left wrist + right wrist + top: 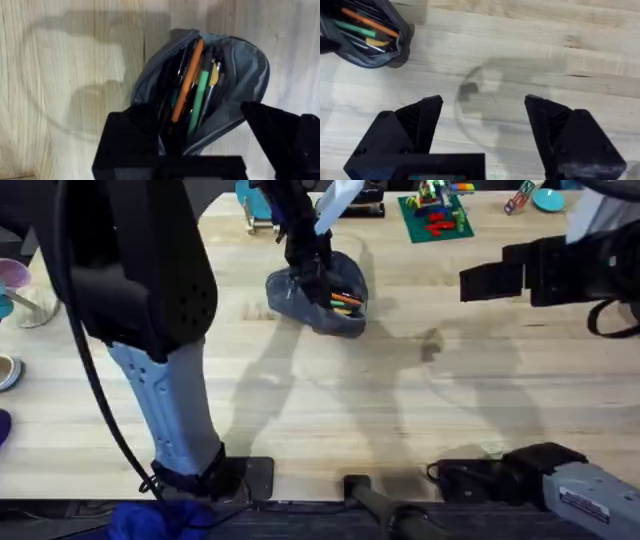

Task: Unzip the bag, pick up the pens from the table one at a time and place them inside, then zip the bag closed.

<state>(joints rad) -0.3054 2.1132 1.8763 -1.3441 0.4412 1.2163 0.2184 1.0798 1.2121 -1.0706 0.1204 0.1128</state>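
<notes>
- Left wrist view: soft denim bag [240, 75] gapes, orange pen [187, 80] and green pen [200, 97] inside; left fingers [150, 135] hover open over its limp rim.
- Right fingers [485, 125] hang apart over the counter [560, 45]; the zipper pull is the place to grip, though I cannot see it.

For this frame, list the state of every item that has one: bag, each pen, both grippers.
bag: unzipped, mouth gaping, lying on the table
orange pen: inside the bag
green pen: inside the bag, beside the orange one
left gripper: at the bag's open edge; fingers wide open, not gripping the fabric
right gripper: fingers wide open, empty, over bare table, away from the bag
</notes>
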